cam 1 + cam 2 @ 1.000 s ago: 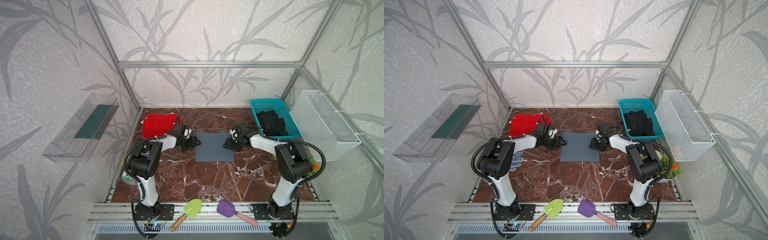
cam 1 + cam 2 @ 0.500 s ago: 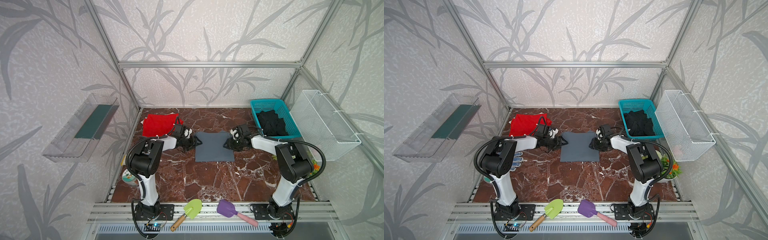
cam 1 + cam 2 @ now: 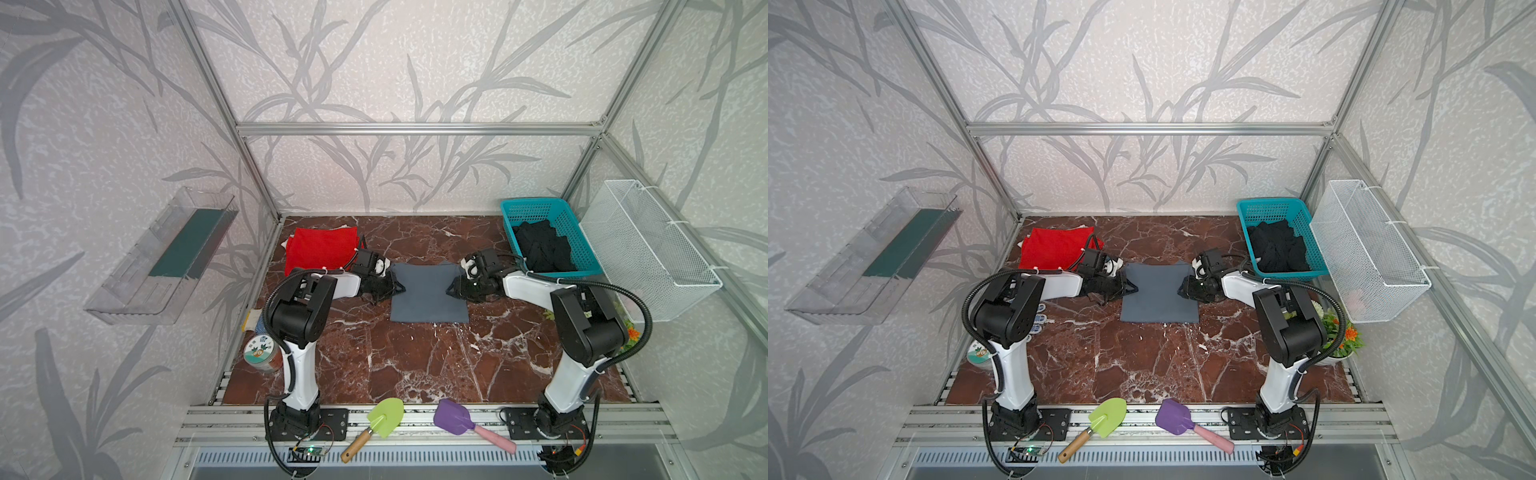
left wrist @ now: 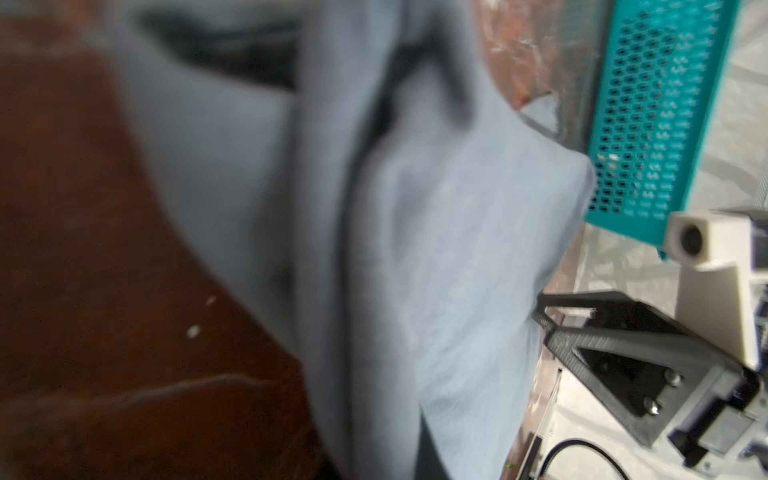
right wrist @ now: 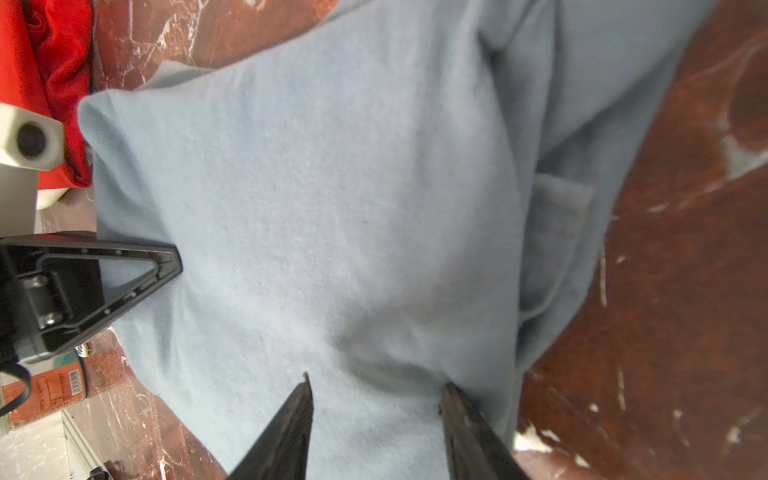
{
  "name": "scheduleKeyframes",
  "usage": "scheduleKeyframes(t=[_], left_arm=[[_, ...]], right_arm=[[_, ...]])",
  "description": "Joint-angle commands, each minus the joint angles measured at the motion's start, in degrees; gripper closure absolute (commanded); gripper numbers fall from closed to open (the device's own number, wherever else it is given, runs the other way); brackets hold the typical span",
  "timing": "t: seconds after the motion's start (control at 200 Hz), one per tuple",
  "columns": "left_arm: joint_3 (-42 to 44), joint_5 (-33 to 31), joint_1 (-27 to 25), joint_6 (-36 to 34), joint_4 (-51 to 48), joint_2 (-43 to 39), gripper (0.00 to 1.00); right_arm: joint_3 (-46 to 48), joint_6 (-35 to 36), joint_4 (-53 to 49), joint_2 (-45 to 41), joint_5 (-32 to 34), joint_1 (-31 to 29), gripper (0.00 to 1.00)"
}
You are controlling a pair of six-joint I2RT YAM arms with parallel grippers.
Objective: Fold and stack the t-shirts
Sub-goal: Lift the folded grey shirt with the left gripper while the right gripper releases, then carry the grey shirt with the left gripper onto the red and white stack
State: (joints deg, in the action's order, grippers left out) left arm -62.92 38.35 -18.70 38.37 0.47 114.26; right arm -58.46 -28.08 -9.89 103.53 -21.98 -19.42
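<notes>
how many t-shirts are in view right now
3. The slate grey-blue t-shirt lies folded mid-table. The red t-shirt sits at the far left. The black t-shirt is bunched in the teal basket, far right. Others may be hidden under these.

The bench [image 3: 395,365] is showing reddish-brown marble streaked with white veins. The slate grey-blue t-shirt [image 3: 428,295] is looking plain and even in tone. The red t-shirt [image 3: 320,249] is glowing a bright, solid red, and the black t-shirt [image 3: 542,249] is showing flat black. The perforated basket [image 3: 536,202] is showing teal, and the wire basket [image 3: 648,257] is gleaming white. The trowel [image 3: 386,415] is showing a lime-green blade and a wood-brown handle, the scoop [image 3: 453,417] a purple blade and a pink handle. The work glove [image 3: 1037,319] is showing blue dots on white. The walls [image 3: 395,62] are carrying grey leaf sprays on a pale ground.
</notes>
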Motion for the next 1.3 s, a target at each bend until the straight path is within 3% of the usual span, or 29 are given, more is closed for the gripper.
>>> scheduleKeyframes(t=[0.0,0.06,0.24,0.53,0.715,0.845,1.294], left_arm=[[-6.3,-6.9,-0.2,-6.2,-17.3,-0.1,0.98],[-11.7,-9.8,0.0,-9.0,-25.8,0.2,1.0],[-28.8,-18.6,1.8,-15.5,-48.3,3.2,1.0],[-57.2,-30.4,4.1,-23.9,-72.7,13.3,1.0],[-73.1,-40.3,5.2,-26.9,-81.7,19.5,1.0],[-76.9,-45.9,5.9,-28.6,-81.7,20.3,1.0],[-81.3,-48.7,8.7,-31.3,-79.2,18.9,1.0]], right_arm=[[1.7,1.9,0.3,-3.3,-0.4,0.2,0.48],[2.1,2.9,0.7,-6.8,-0.5,0.0,0.44],[4.9,7.0,1.2,-19.1,2.4,-4.3,0.0],[10.7,6.8,9.8,-30.9,8.5,-19.1,0.01],[13.2,4.3,11.0,-31.6,7.4,-21.3,0.01],[14.4,4.5,10.0,-32.1,7.9,-21.3,0.01],[14.3,2.6,10.7,-29.7,7.2,-21.2,0.01]])
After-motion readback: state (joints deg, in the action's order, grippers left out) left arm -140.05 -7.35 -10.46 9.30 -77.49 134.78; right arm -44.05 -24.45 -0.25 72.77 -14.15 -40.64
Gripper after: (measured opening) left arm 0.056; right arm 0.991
